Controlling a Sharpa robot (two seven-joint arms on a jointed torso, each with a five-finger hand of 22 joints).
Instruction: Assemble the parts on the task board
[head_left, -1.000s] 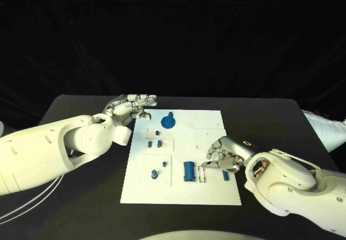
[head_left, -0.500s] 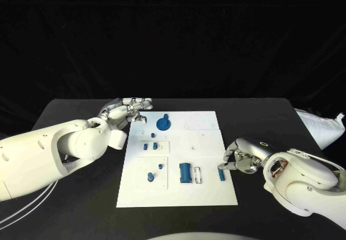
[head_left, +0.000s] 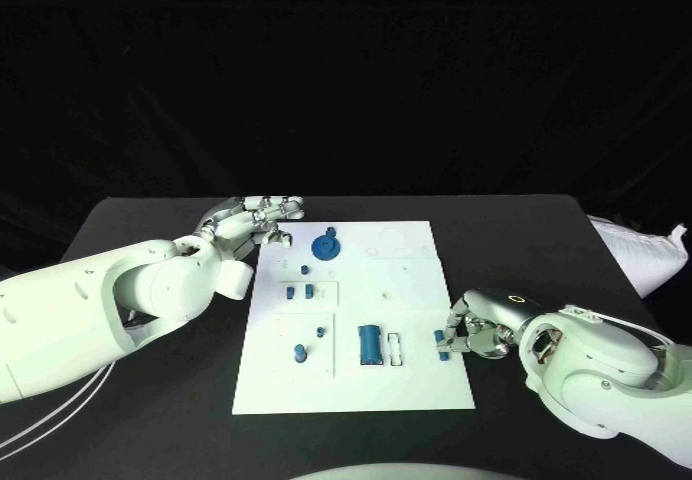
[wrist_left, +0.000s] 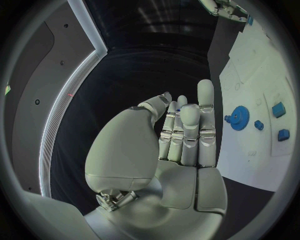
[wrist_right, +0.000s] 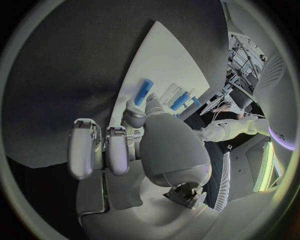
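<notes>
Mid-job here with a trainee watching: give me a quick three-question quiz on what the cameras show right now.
1. True or false: the left hand holds a blue part.
2. The right hand is over which edge of the task board? A) far edge B) the edge on the robot's right C) the edge on the robot's left
3. Fill in: the blue gear lies nearest the ___ hand.

Key: 1 false, it holds nothing in its fingers; 2 B; 3 left.
</notes>
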